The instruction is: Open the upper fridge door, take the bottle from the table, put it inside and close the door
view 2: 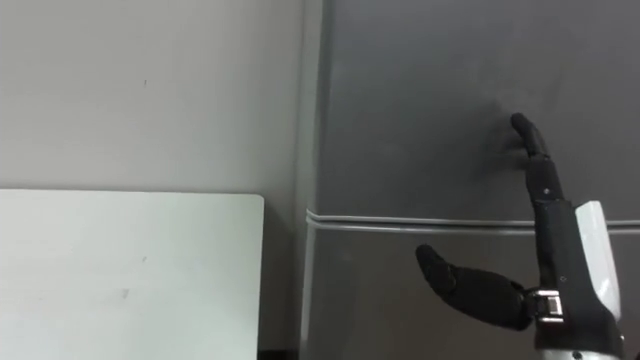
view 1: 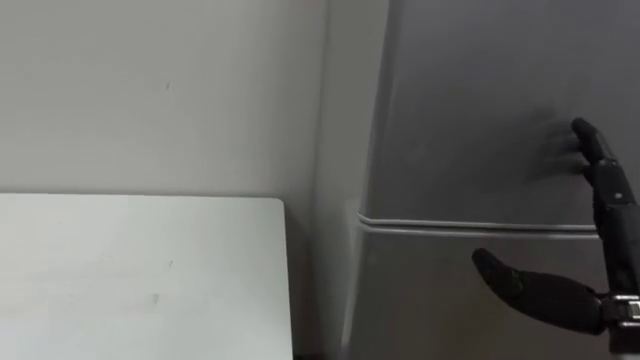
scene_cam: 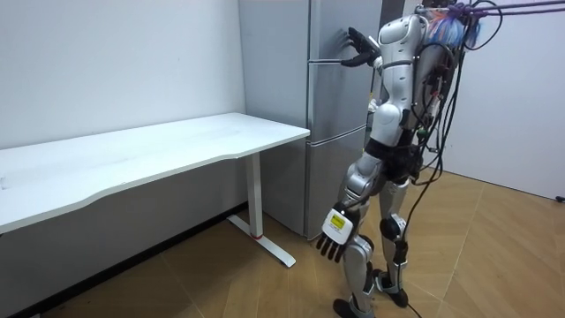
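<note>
The grey fridge stands right in front of me with both doors shut; a seam parts the upper door from the lower one. My right hand is raised against the upper door, fingers straight with their tips touching the panel and the thumb spread out below the seam. It holds nothing. In the room view I stand facing the fridge, right hand up at the door. My left hand hangs at my side with relaxed fingers, empty.
A white table stands to the left of the fridge against the pale wall, with a narrow gap between them. In the room view the table is long, and wooden floor stretches behind me.
</note>
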Tool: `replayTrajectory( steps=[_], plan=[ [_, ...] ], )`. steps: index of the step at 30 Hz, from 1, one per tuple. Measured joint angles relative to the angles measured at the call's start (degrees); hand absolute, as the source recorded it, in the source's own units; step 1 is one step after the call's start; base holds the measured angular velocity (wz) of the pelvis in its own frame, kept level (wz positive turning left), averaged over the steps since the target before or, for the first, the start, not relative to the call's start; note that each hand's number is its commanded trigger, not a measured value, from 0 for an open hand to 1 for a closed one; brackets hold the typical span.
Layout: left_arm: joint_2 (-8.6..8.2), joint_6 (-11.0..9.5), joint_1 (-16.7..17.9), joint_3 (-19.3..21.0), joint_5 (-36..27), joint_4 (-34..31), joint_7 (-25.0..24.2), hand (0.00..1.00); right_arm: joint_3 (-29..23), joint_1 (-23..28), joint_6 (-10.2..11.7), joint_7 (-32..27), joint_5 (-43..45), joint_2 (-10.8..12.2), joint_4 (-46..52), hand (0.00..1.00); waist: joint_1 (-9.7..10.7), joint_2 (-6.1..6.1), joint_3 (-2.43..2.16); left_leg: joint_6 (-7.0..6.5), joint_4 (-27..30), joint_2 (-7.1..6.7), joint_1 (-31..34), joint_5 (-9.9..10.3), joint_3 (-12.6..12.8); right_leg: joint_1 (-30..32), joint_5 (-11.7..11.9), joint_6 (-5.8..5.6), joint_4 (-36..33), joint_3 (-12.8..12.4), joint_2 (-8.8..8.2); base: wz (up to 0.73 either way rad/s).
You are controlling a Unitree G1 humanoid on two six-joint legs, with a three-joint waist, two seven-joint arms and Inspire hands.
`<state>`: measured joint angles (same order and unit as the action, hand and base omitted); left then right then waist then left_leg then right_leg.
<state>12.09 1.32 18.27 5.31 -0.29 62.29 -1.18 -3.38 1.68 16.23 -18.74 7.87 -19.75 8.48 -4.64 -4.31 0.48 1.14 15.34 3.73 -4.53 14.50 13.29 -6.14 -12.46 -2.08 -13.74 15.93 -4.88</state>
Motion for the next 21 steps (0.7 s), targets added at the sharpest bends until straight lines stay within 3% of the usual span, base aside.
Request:
replayTrajectory(
  steps=[5, 13, 21],
  plan=[
    [0.25, 0.77, 0.36, 0.05, -0.01, -1.76, -0.44, 0.00, 0.16, 0.01, 0.04, 0.01, 0.70, 0.00, -2.78, 0.00, 0.03, -0.02, -0.60, -0.28, 0.07, -0.10, -0.01, -0.17, 0.01, -0.54, 0.87, -0.19, 1.10, -0.01, 0.09, 0.00],
    [0.68, 1.47, 0.53, 0.23, 1.02, -2.79, -0.53, 0.00, 0.18, 0.03, -0.07, 0.05, 1.61, -0.01, -7.77, 0.00, -0.22, -0.71, -1.03, -0.64, 0.32, -0.28, -0.13, -0.38, 0.01, -0.73, 1.36, -0.32, 1.13, -0.06, -0.13, 0.00],
    [0.66, 2.47, 0.31, 0.38, 3.23, -3.02, -0.79, 0.00, -0.74, 0.05, -0.11, 1.67, 1.48, -0.11, -11.24, 0.00, -0.07, -0.80, -1.02, -0.89, 0.43, -0.52, 0.03, -0.53, -0.50, -0.75, 1.57, -0.43, 1.07, 0.02, -0.32, 0.01]
  ],
)
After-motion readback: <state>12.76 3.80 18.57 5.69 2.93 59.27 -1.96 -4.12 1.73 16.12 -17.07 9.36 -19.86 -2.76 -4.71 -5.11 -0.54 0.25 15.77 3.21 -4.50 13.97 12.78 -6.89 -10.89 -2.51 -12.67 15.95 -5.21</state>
